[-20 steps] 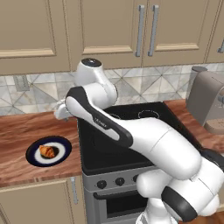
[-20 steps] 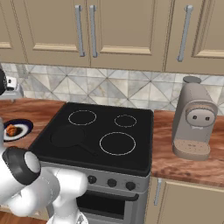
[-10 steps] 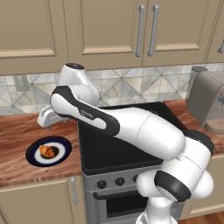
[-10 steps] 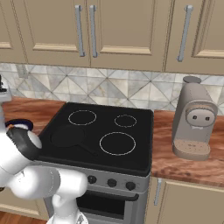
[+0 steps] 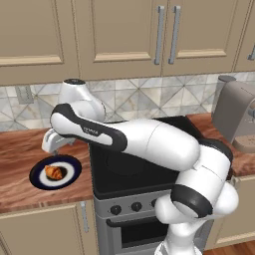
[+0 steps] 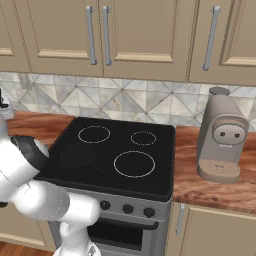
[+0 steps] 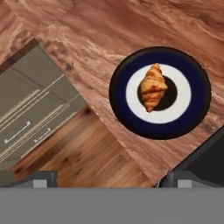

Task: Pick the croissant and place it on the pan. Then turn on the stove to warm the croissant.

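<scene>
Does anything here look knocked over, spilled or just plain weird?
Nothing stands out. The croissant lies whole in the middle of its plate on the wooden counter, with no crumbs or spills around. The pan sits flat on the stove, and the coffee machine stands upright.

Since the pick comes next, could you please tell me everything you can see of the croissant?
The croissant is a small golden-orange crescent pastry with browner ridges across its back and tapered ends. It lies flat at the middle of a round plate, dark blue at the rim with a white ring inside and a dark centre, and it is far smaller than that plate. The plate sits on the wooden counter left of the stove. Nothing else touches the croissant.
</scene>
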